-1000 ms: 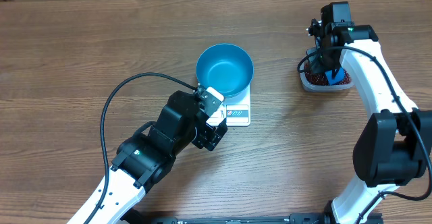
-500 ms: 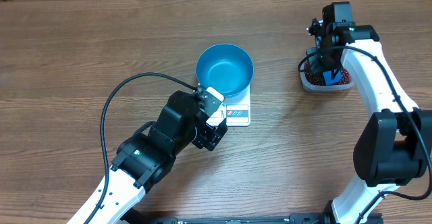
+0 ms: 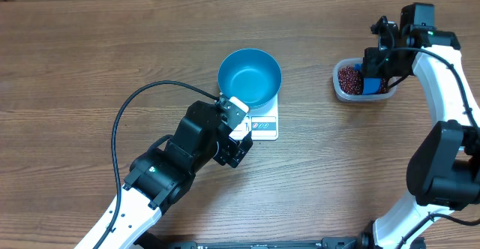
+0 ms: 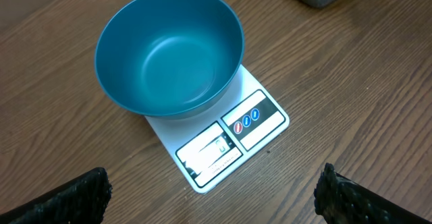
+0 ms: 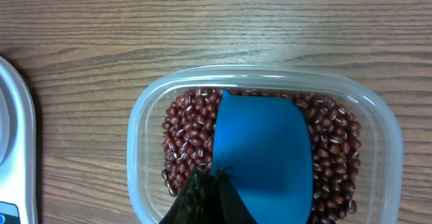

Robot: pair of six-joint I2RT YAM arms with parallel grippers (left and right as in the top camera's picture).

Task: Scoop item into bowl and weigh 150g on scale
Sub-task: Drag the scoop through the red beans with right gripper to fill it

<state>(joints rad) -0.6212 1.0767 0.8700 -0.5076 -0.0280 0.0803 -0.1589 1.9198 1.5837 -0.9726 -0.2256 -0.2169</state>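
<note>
The blue bowl (image 3: 250, 76) (image 4: 169, 52) stands empty on the white scale (image 3: 264, 126) (image 4: 260, 119). My left gripper (image 3: 238, 140) (image 4: 212, 200) hovers just in front of the scale, wide open with nothing between its fingers. The item, small red-brown beans (image 3: 348, 78) (image 5: 190, 133), fills a clear plastic tub (image 3: 338, 86) (image 5: 138, 150) at the right. My right gripper (image 3: 374, 67) (image 5: 210, 180) is shut on a blue scoop (image 3: 372, 85) (image 5: 263, 156) that lies in the beans. The scoop's cup looks empty.
A black cable loops over the wooden table to the left of my left arm (image 3: 120, 129). The scale's edge (image 5: 13, 136) shows at the left of the right wrist view, a short gap from the tub.
My right arm has swung to the right, uncovering the tub and its beans from above. The scoop stays in the tub. The left arm has not moved.
</note>
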